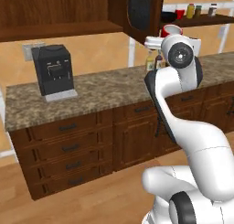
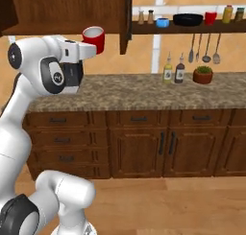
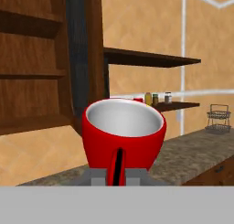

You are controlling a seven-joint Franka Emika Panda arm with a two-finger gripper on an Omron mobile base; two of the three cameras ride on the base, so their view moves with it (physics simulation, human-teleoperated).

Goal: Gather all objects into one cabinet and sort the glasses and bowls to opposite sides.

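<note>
My gripper [image 3: 118,170] is shut on the handle of a red cup [image 3: 123,131], which I hold upright in the air above the counter; its inside looks pale grey. From the right base view the held cup [image 2: 93,39] sits at the tip of the hand, left of the wall cabinet's open door. In the left base view the same cup [image 1: 170,30] peeks over the wrist. To the right, the dark open shelf [image 2: 202,28] carries a blue bowl [image 2: 163,22], a wide black bowl [image 2: 188,19] and a second red cup [image 2: 210,17].
The wall cabinet's open door with a dark glass pane stands between the held cup and the shelf. Spice jars [image 2: 227,13] flank the shelf's things. On the counter are two bottles [image 2: 173,69], a plant pot [image 2: 203,75] and a coffee machine [image 1: 55,72].
</note>
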